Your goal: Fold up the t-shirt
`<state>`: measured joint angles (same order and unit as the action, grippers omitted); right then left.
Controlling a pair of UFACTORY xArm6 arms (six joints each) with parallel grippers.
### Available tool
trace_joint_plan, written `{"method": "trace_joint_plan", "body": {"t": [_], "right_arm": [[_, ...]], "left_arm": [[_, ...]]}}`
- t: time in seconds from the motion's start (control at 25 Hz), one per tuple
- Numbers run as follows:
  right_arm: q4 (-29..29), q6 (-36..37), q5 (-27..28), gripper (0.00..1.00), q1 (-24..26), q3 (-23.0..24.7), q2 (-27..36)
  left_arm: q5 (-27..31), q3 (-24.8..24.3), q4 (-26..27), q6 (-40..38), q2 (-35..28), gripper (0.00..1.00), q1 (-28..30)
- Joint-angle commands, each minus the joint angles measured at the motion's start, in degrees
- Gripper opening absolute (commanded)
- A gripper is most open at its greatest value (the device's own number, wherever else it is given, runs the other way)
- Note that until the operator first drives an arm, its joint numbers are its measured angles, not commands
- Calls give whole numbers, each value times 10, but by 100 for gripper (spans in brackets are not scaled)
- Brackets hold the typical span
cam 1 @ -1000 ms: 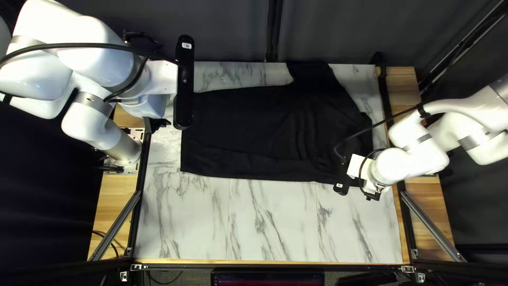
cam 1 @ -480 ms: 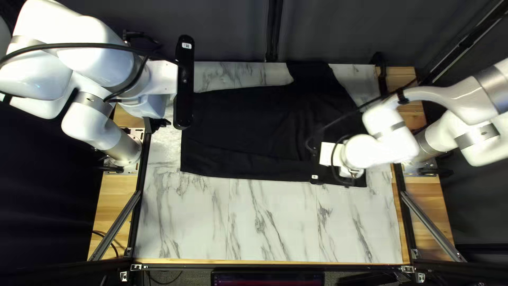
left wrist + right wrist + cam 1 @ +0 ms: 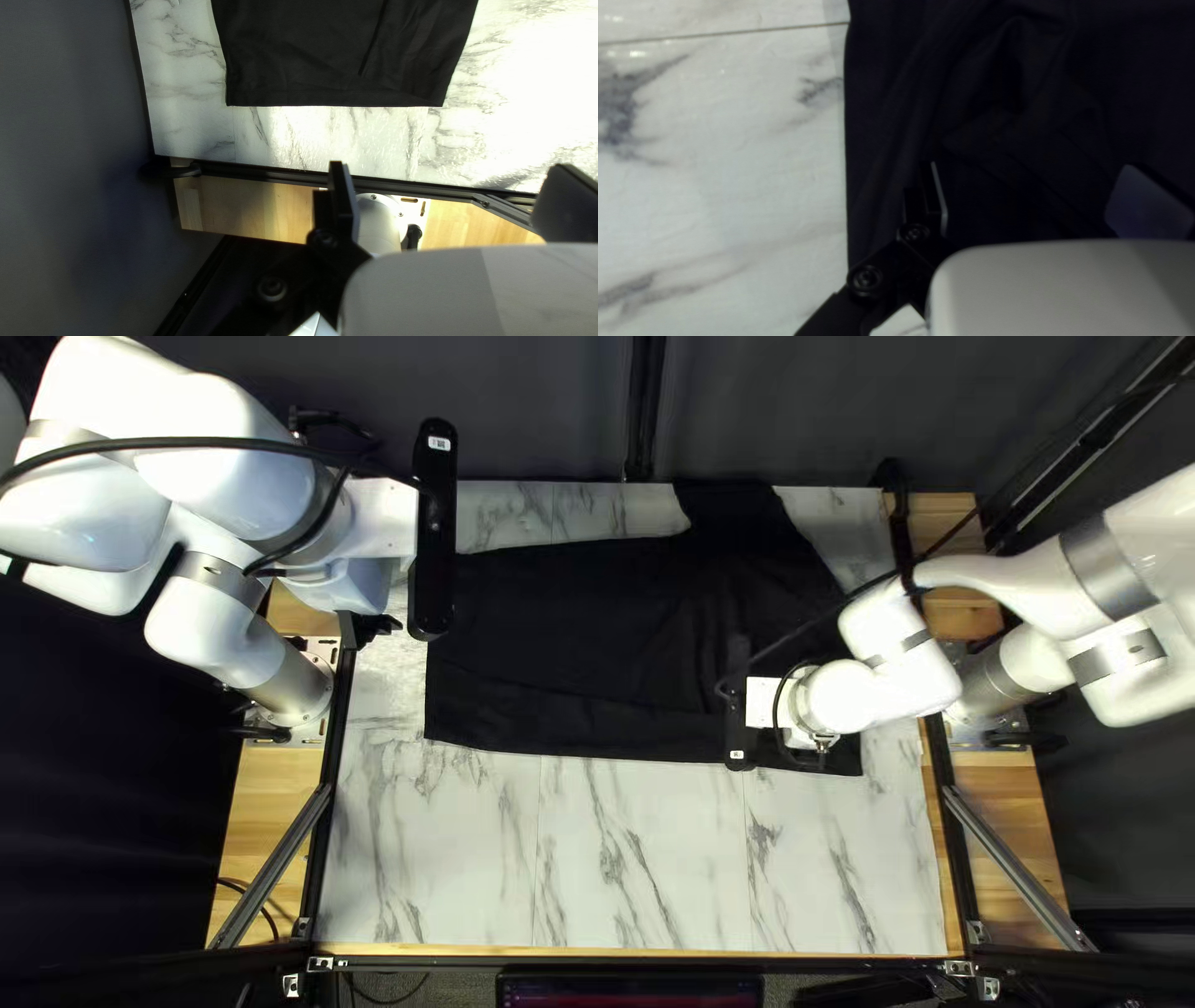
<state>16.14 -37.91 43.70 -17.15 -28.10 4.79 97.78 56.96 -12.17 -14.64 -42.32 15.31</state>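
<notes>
Two labels [image 3: 438, 444] | left end effector [image 3: 359, 585] wide | right end effector [image 3: 772, 706] wide over black t-shirt [image 3: 573, 647]

The t-shirt [image 3: 573, 647] lies on the table [image 3: 635, 871]; curtain [image 3: 523, 411] behind; left arm's base [image 3: 296, 688] left, right arm's base [image 3: 986, 685] right.

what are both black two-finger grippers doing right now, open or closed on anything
Left gripper: open, holding nothing.
Right gripper: open above the black cloth t-shirt, not clamped on it.

a dark curtain [image 3: 523, 411] hangs behind the grey-veined white tabletop [image 3: 647, 859], glossy with light, flanked by pale wood [image 3: 268, 790].
</notes>
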Motion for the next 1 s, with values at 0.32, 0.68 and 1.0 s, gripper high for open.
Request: {"method": "trace_joint_plan", "body": {"t": [0.32, 0.68, 1.0], "right_arm": [[-1, -59, 10, 0, 9, -17, -13], [-17, -39, 64, 0, 23, -48, 13], [-24, -25, 116, 0, 19, -124, -26]], "left_arm": [[0, 0, 0, 0, 0, 100, 0], [0, 0, 0, 0, 0, 100, 0], [0, 0, 0, 0, 0, 100, 0]]}}
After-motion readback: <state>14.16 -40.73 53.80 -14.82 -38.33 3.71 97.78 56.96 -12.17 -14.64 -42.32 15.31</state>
